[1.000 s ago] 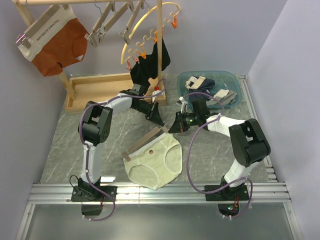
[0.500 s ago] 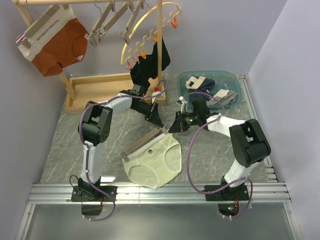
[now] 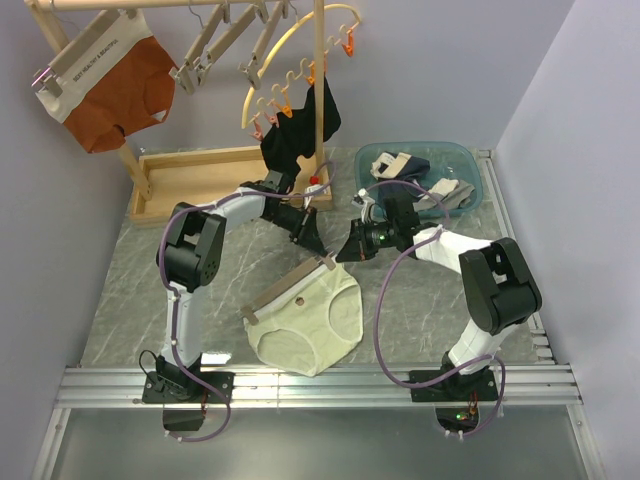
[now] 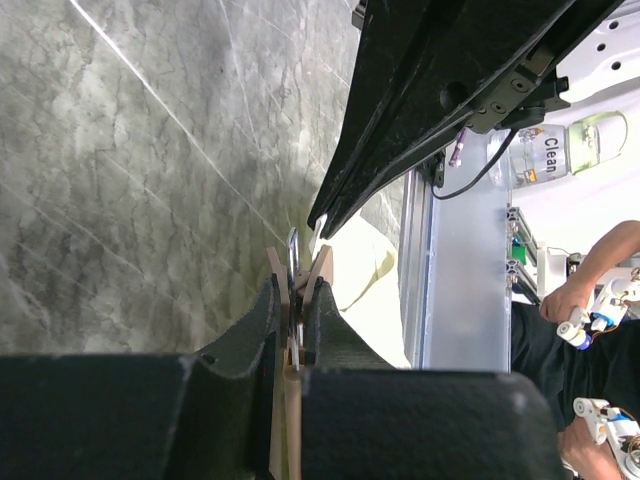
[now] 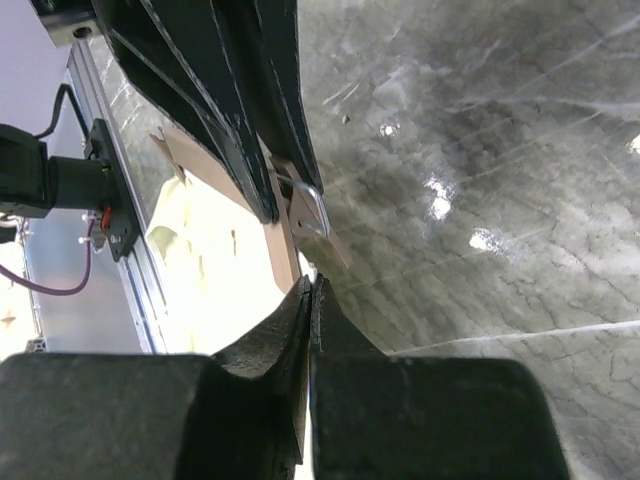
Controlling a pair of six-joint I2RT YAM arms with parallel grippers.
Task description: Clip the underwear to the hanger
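So the cream briefs (image 3: 305, 325) lie flat on the marble table (image 3: 140, 290) near the middle. The wood bar hanger (image 3: 288, 290) lies slantwise along their waistband, and both arms are crowded at its far right end.

The left gripper (image 3: 312, 238) is clamped on the end clip (image 5: 308, 215). In its wrist view the fingers (image 4: 325, 320) squeeze the wooden tails together with the metal spring just past them. The right gripper (image 3: 346, 254) has its fingers pressed together right at the corner of the cream fabric, and it looks like it's nipping the waistband edge there, though the fabric between the tips is hard to see.

My take on doing this step well:
- Keep the squeeze firm on the clip tails so the mouth gapes properly.
- Have the right side feed the waistband corner deep into that mouth, not just the hem.
- Only then ease off the squeeze.
- Keep the fabric taut along the bar so it doesn't bunch.

The main risk is that the two sets of fingers are nearly touching, so any sideways wobble could knock the clip off line.
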